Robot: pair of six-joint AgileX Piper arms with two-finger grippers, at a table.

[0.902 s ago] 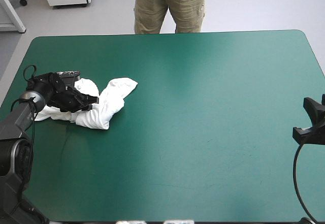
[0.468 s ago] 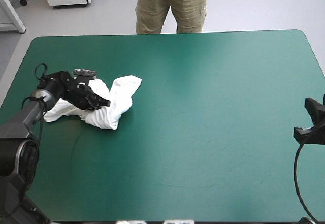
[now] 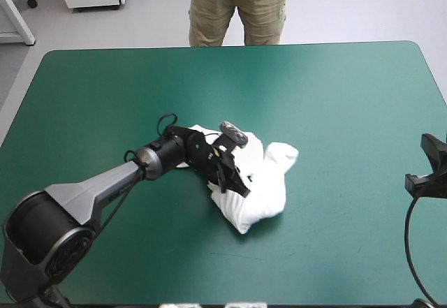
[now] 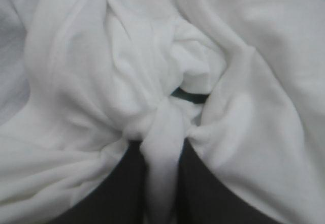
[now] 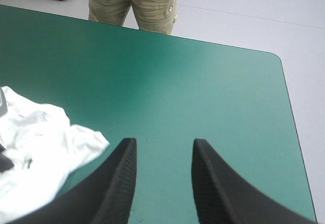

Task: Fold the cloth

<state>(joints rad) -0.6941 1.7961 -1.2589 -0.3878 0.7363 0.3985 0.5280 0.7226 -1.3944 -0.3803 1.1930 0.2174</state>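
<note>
Mid-table on the teal-green cover (image 3: 335,112), our left gripper (image 3: 239,186) pinched the crumpled T-shirt (image 3: 269,182); our right gripper (image 5: 165,142) stood spread at the right edge, well apart.

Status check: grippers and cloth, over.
Left gripper shut on the T-shirt, a crumpled heap. Right gripper open, well clear of it. Nothing in the way.
</note>
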